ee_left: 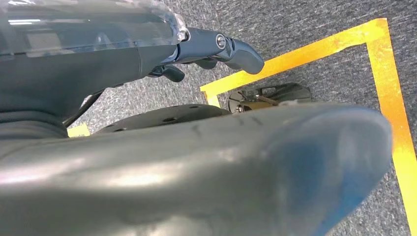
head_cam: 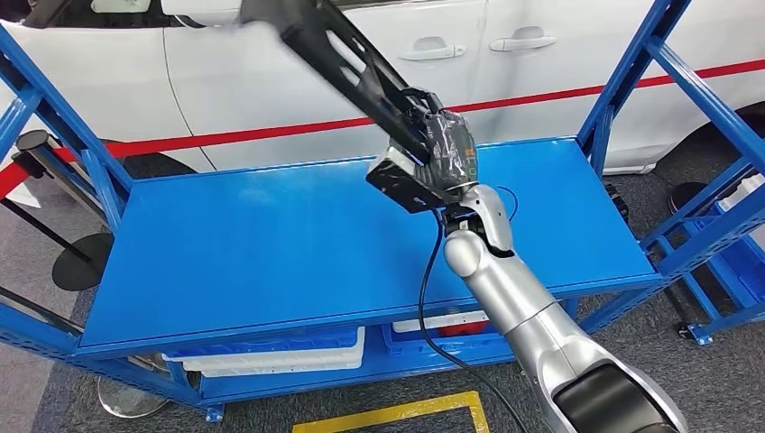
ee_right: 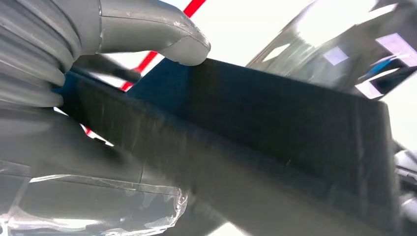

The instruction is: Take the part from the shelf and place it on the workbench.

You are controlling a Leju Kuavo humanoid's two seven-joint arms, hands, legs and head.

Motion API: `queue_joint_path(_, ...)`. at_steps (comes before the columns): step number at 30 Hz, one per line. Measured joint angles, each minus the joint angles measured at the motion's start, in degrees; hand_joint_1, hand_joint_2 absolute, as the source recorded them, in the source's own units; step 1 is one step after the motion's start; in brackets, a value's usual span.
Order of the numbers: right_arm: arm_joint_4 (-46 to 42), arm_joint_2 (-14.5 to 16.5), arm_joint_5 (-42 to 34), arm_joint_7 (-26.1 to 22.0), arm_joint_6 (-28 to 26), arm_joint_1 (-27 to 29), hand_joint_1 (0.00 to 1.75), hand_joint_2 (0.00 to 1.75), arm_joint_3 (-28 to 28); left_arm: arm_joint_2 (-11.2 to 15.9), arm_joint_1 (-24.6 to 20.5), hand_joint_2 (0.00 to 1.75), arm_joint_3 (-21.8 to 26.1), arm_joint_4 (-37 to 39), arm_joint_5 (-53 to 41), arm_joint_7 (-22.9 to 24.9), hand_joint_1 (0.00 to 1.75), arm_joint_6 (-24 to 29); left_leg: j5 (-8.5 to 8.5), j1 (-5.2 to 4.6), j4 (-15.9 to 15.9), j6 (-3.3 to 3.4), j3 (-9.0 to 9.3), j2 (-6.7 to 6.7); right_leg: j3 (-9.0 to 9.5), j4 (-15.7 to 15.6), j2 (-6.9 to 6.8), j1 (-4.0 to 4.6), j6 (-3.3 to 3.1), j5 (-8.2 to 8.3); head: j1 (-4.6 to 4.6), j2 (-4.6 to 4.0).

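A long black part [head_cam: 336,56] slants up and to the left above the blue workbench top [head_cam: 253,244]. My right hand [head_cam: 448,149] grips it near its lower end [head_cam: 401,180]. Up close in the right wrist view, the part [ee_right: 275,132] runs across the palm and the grey thumb [ee_right: 162,34] presses on its edge. My left hand [ee_left: 147,64] hangs beside my body over the floor, holding nothing, its dark fingers [ee_left: 236,49] stretched out loosely.
A white car stands right behind the bench, with a red barrier belt [head_cam: 225,137] across it. Blue rack uprights [head_cam: 63,135] flank both ends. White bins [head_cam: 271,356] sit on the lower shelf. Yellow tape [ee_left: 383,64] marks the grey carpet.
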Motion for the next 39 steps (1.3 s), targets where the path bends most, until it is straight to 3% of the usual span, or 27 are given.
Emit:
queue_joint_path(4, -4.98, 0.00, -17.14, -5.68, 7.67, 2.44, 1.61, 1.75, -3.65, 0.00, -0.02, 0.00, 0.14, 0.00, -0.02, -0.09, 0.00, -0.06, 0.00, 0.00, 0.00, 0.00, -0.03, 0.00, -0.03, 0.00, -0.02, 0.00, 0.00, 0.00, 0.00, 0.00)
queue_joint_path(8, -7.84, -0.06, -23.93, -8.23, 11.07, 4.09, 1.65, 1.75, -6.35, 0.00, -0.13, 0.00, 0.16, 0.00, -0.02, -0.11, 0.00, -0.04, 0.00, 0.00, 0.00, 0.00, -0.04, 0.00, -0.05, 0.00, -0.02, 0.00, 0.00, 0.00, 0.00, 0.00)
queue_joint_path(10, -9.03, -0.14, -25.29, -8.87, 11.70, 4.81, 1.64, 0.87, -7.27, 0.00, -0.19, 0.00, 0.17, 0.00, -0.03, -0.06, 0.00, -0.04, 0.00, 0.00, 0.00, 0.00, -0.05, 0.00, -0.06, 0.00, -0.01, -0.01, 0.00, 0.00, 0.00, 0.00)
queue_joint_path(12, -10.22, -0.27, -26.27, -9.16, 12.25, 5.46, 1.67, 0.87, -7.84, 0.00, -0.28, 0.00, 0.17, 0.00, -0.10, 0.01, 0.00, -0.04, 0.00, 0.00, 0.00, 0.00, -0.05, 0.00, -0.07, 0.00, 0.00, -0.01, 0.00, 0.00, 0.00, 0.00)
queue_joint_path(14, -11.40, -0.38, -27.38, -9.46, 12.93, 6.13, 1.72, 1.75, -8.27, 0.00, -0.35, 0.00, 0.16, 0.00, -0.26, 0.04, 0.00, -0.04, 0.00, 0.00, 0.00, 0.00, -0.05, 0.00, -0.08, 0.00, 0.00, 0.00, 0.00, 0.00, 0.00, 0.00)
queue_joint_path(23, -17.37, -0.56, -34.35, -12.24, 18.91, 10.04, 1.71, 1.75, -9.34, 0.00, -0.48, 0.00, 0.17, 0.00, -0.38, 0.06, 0.00, 0.33, 0.00, 0.00, 0.00, 0.00, -0.07, 0.00, -0.09, 0.00, 0.00, 0.00, 0.00, 0.00, 0.00, 0.00)
queue_joint_path(27, -20.50, -0.56, -36.22, -12.52, 20.72, 11.88, 1.71, 1.75, -9.68, 0.00, -0.51, 1.75, 0.07, 0.00, -1.27, 0.05, 0.00, 1.40, -0.01, 0.00, 0.00, 0.00, -0.07, 0.00, -0.09, 0.00, 0.00, -0.01, 0.00, 0.00, 0.00, 0.00)
queue_joint_path(39, -26.13, -0.53, -38.49, -12.43, 23.09, 15.20, 1.68, 1.75, -10.05, 0.00, -0.93, 1.75, -0.98, 0.00, -2.55, 2.54, 0.00, 5.09, -0.01, 0.00, 0.00, 0.01, -0.08, 0.00, -0.09, 0.00, 0.00, 0.00, 0.00, 0.00, 0.00, 0.00)
